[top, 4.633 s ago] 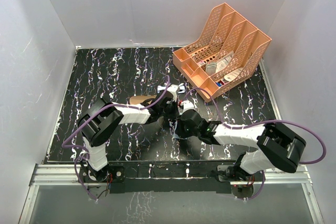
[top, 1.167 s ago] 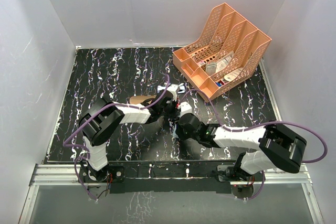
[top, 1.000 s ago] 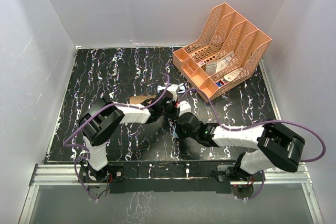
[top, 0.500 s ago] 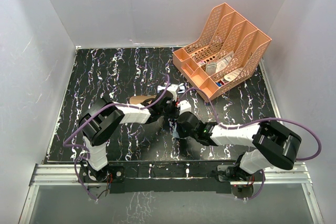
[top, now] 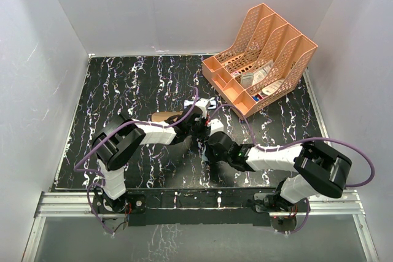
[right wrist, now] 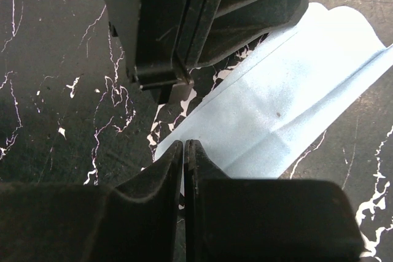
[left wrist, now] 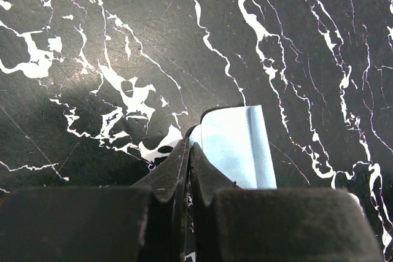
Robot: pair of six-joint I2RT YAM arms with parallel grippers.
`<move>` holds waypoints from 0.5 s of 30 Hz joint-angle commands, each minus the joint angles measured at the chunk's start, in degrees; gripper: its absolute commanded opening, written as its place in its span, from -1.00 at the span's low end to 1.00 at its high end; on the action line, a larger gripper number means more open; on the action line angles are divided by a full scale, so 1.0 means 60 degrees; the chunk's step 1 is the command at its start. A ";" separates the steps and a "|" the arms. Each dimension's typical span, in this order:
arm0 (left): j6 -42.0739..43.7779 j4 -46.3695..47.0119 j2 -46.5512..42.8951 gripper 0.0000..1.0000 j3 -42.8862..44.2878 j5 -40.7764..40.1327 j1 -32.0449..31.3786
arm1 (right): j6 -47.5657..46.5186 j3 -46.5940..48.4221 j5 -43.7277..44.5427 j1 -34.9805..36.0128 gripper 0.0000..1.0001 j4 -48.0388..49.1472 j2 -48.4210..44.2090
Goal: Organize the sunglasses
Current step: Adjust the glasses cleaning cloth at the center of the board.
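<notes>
On veined black marble (left wrist: 123, 29), both arms' fingers (left wrist: 169, 179) (right wrist: 156, 179) pinch a creased pale-blue cloth (left wrist: 236, 151) (right wrist: 288, 115).

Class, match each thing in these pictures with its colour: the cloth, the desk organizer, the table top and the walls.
Things:
1. cloth
2. desk organizer
3. table top
4. walls

Colours:
A. black with white veins
B. white
C. light blue
D. orange

Pairs: 1-C; 2-D; 3-A; 4-B

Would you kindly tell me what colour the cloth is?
Light blue cloth, clearest in the right wrist view.
</notes>
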 commanded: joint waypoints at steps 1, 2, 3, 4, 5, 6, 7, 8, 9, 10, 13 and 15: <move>0.0025 -0.0649 0.0297 -1.00 -0.0062 0.0026 0.0034 | 0.0184 -0.0177 -0.0224 0.0055 -0.90 0.0455 -0.0110; 0.0025 -0.0637 0.0297 -1.00 -0.0056 0.0026 0.0033 | 0.0203 -0.0203 -0.0238 0.0073 -0.89 0.0461 -0.0111; 0.0025 -0.0639 0.0297 -1.00 -0.0061 0.0026 0.0037 | 0.0238 -0.0235 -0.0251 0.0097 -0.89 0.0467 -0.0106; 0.0025 -0.0648 0.0297 -1.00 -0.0061 0.0026 0.0041 | 0.0270 -0.0272 -0.0271 0.0124 -0.90 0.0475 -0.0099; 0.0025 -0.0637 0.0297 -1.00 -0.0069 0.0018 0.0036 | 0.0300 -0.0302 -0.0283 0.0145 -0.90 0.0481 -0.0095; 0.0025 -0.0635 0.0297 -1.00 -0.0071 0.0025 0.0041 | 0.0327 -0.0332 -0.0295 0.0174 -0.90 0.0493 -0.0094; 0.0025 -0.0637 0.0297 -1.00 -0.0079 0.0013 0.0034 | 0.0349 -0.0363 -0.0306 0.0203 -0.89 0.0496 -0.0094; 0.0025 -0.0635 0.0297 -1.00 -0.0086 0.0011 0.0044 | 0.0372 -0.0380 -0.0309 0.0228 -0.89 0.0495 -0.0094; 0.0025 -0.0635 0.0299 -1.00 -0.0083 0.0011 0.0042 | 0.0393 -0.0406 -0.0306 0.0250 -0.90 0.0497 -0.0094; 0.0025 -0.0635 0.0308 -1.00 -0.0079 0.0011 0.0044 | 0.0418 -0.0424 -0.0309 0.0273 -0.90 0.0490 -0.0107; 0.0025 -0.0650 0.0312 -1.00 -0.0039 0.0011 0.0033 | 0.0490 -0.0508 -0.0313 0.0365 -0.89 0.0436 -0.0186; 0.0025 -0.0650 0.0316 -1.00 -0.0054 0.0011 0.0041 | 0.0549 -0.0575 -0.0334 0.0403 -0.90 0.0413 -0.0263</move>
